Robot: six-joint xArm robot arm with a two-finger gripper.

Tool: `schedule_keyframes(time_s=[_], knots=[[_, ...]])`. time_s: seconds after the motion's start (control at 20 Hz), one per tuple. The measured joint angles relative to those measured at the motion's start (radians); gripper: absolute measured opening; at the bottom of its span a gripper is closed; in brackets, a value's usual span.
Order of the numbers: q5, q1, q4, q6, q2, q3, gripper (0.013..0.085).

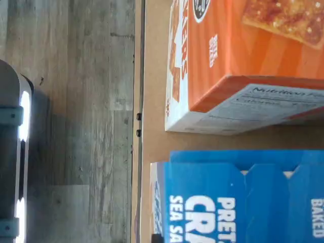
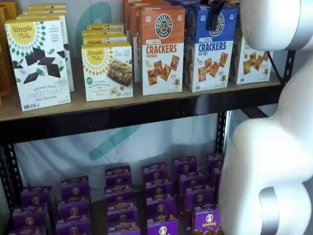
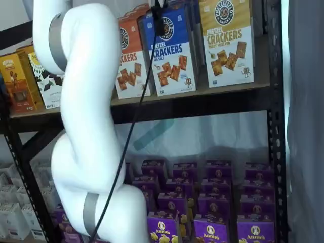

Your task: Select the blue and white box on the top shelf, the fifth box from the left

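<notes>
The blue and white box (image 2: 210,49) stands upright on the top shelf (image 2: 122,115), between an orange-topped and a yellow-topped cracker box. It also shows in a shelf view (image 3: 169,55). My gripper (image 2: 215,14) comes down from above onto the box's top edge, and one black finger (image 3: 158,17) lies against the upper front face. The other finger is hidden behind the box. In the wrist view the blue box (image 1: 238,202) lies close under the camera on the tan shelf board (image 1: 152,101).
The orange-topped cracker box (image 2: 162,49) stands close by on one side and the yellow-topped one (image 3: 225,40) on the other. My white arm (image 3: 86,126) and its cable fill the foreground. Purple boxes (image 2: 161,191) fill the lower shelf. Grey floor (image 1: 76,126) shows beyond the shelf edge.
</notes>
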Motion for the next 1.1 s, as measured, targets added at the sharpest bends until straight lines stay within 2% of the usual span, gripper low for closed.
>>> schedule_keyframes(time_s=[0.55, 0.75, 1.1], knots=[[0.007, -0.006, 0.008, -0.002, -0.044, 0.033, 0.0610], [0.022, -0.003, -0.016, -0.006, -0.076, 0.053, 0.0610], [0.069, -0.019, -0.018, -0.018, -0.160, 0.095, 0.0610]])
